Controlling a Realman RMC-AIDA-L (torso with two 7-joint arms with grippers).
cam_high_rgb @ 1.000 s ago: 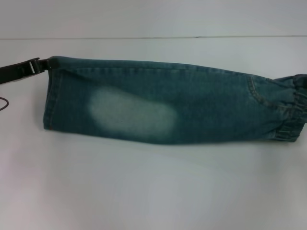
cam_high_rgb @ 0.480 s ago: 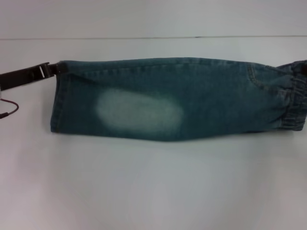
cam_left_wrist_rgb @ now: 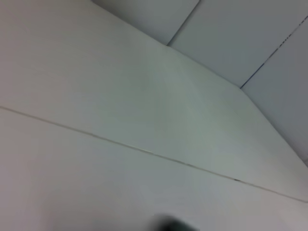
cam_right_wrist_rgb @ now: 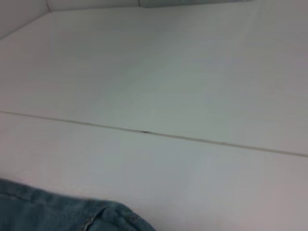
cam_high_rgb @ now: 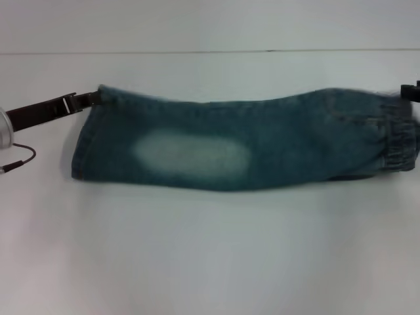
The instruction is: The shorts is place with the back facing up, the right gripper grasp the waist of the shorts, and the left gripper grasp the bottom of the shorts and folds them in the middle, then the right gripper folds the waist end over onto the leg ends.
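Note:
The shorts (cam_high_rgb: 295, 141), folded lengthwise into one long blue-green denim strip with a pale faded patch (cam_high_rgb: 190, 156), stretch across the white table. The bottom of the shorts (cam_high_rgb: 82, 147) is at the left. My left gripper (cam_high_rgb: 97, 98) comes in from the left edge and is shut on the top corner of that hem. The puckered waist of the shorts (cam_high_rgb: 399, 141) is at the far right. Only a black tip of my right gripper (cam_high_rgb: 411, 90) shows at its top corner, opening at the waistband. The strip's top edge sags between the two grips. In the right wrist view, denim (cam_right_wrist_rgb: 53, 211) shows.
The white table (cam_high_rgb: 210, 262) spreads wide in front of the shorts. A seam line (cam_high_rgb: 197, 51) runs across behind them. A thin cable (cam_high_rgb: 20, 159) hangs by the left arm. The left wrist view shows mostly white table surface (cam_left_wrist_rgb: 144, 120).
My left gripper has moved rightward with the hem corner, so the shorts' left end shifted right. The top edge now dips in the middle, and the right gripper's tip has come into view.

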